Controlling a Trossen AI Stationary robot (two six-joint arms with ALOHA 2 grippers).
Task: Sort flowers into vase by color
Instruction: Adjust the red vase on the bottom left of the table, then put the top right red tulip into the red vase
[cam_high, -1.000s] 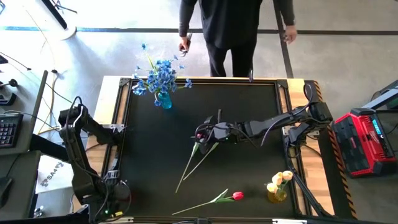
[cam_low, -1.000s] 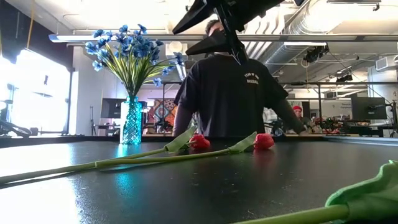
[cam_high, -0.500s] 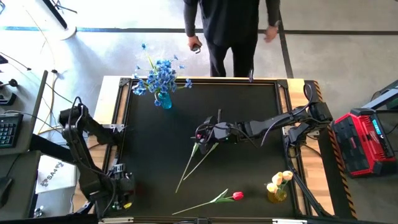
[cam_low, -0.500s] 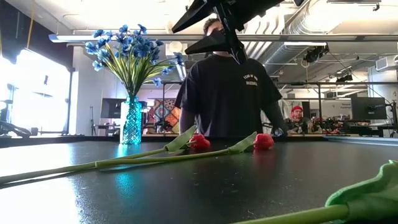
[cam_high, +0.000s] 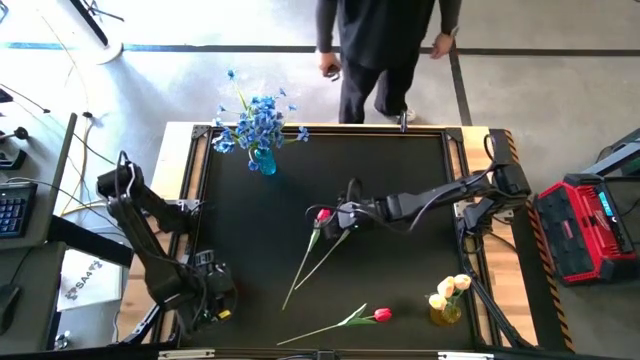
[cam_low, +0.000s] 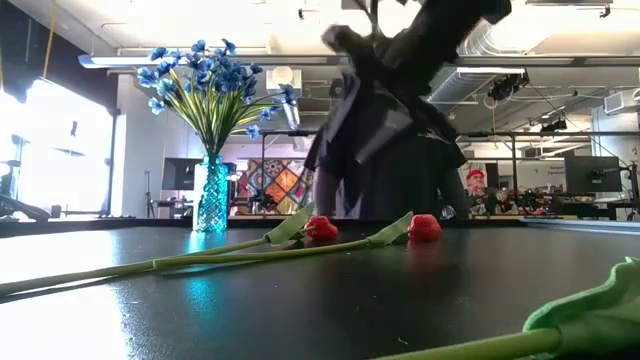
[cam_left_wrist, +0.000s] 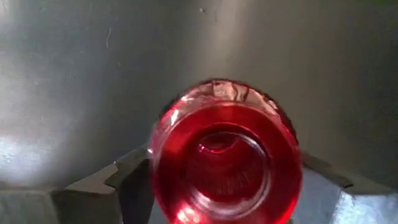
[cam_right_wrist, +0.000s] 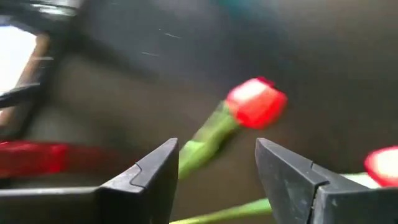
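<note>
Right end effector (cam_high: 335, 216) poised open over two red tulips; left end effector (cam_left_wrist: 217, 180) clasps a red vase.

On the black desk (cam_high: 400, 170) in the high view, two red tulips (cam_high: 322, 216) lie near the centre, stems running toward 7 o'clock, and the right end effector's spread fingers (cam_right_wrist: 149, 174) stand just above them, holding nothing. A third red tulip (cam_high: 380, 315) lies toward 6 o'clock. The blue spray (cam_high: 262, 118) stands in a blue vase (cam_high: 264, 160) at 11 o'clock; pale yellow tulips (cam_high: 450, 288) sit in a yellow vase (cam_high: 445, 312) at 5 o'clock. The left end effector, at 8 o'clock by the desk's edge, has its fingers on either side of the red vase (cam_left_wrist: 225, 155). A person (cam_high: 385, 40) stands beyond the desk at 12 o'clock.
</note>
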